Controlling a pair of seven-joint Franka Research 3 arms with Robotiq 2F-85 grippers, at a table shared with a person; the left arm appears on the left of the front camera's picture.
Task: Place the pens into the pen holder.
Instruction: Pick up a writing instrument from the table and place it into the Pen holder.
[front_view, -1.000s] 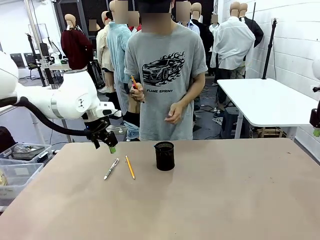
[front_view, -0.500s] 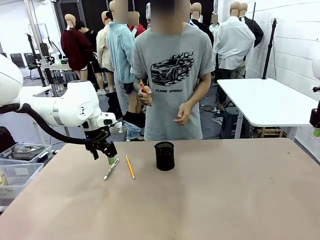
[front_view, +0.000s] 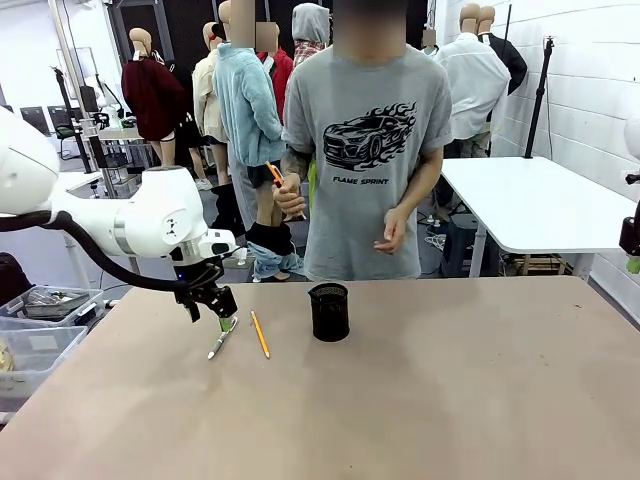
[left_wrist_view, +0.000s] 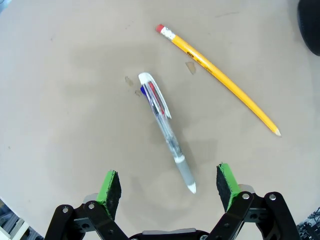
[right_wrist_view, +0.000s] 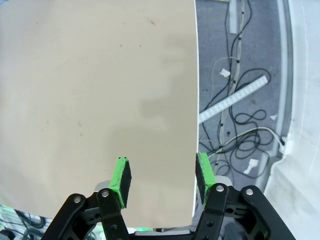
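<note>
Left gripper (front_view: 218, 318) has sunk toward the white pen (front_view: 221, 338) — left of centre.
Fingers (left_wrist_view: 111, 186) wide apart, empty, straddling its tip; right gripper (right_wrist_view: 160, 175) half-open, empty.

We see a tan table (front_view: 450, 400) w/ three items left of centre frame: white ballpoint (front_view: 221, 339), yellow pencil (front_view: 260, 334) just beside it, not touching, and black mesh pen holder (front_view: 329, 311) upright, right of the pencil.
</note>
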